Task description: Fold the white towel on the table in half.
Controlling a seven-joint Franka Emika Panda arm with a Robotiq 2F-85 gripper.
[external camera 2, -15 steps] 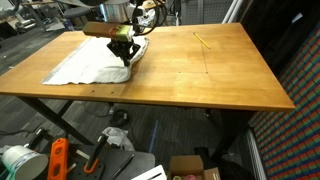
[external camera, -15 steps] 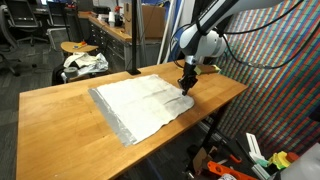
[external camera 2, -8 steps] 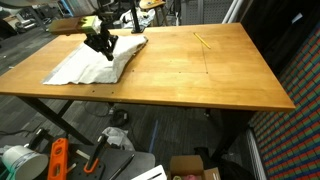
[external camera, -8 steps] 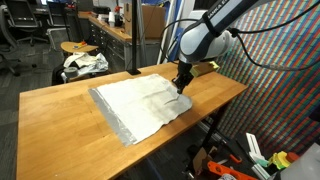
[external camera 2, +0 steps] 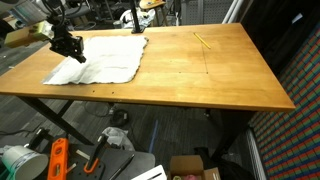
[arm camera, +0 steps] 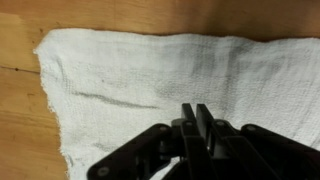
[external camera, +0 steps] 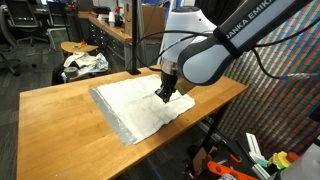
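One towel (external camera: pixel 135 108); arm (external camera: pixel 212 58) perhaps lettered "EMIKA"

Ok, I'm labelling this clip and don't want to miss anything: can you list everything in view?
white towel: one, white, lying on the table under the fingers
table: one, orange-brown wood, centre of both exterior views
thin stick: one, yellow, on the table, apart from the towel
stool: one, round, wooden, behind the table
fabric bundle: one, white and dark, by the stool
cardboard box: one, brown, on the floor below the table
arm: one, white and black, reaching over the table
fingers: two, black, close together above the towel; whether they pinch cloth is unclear
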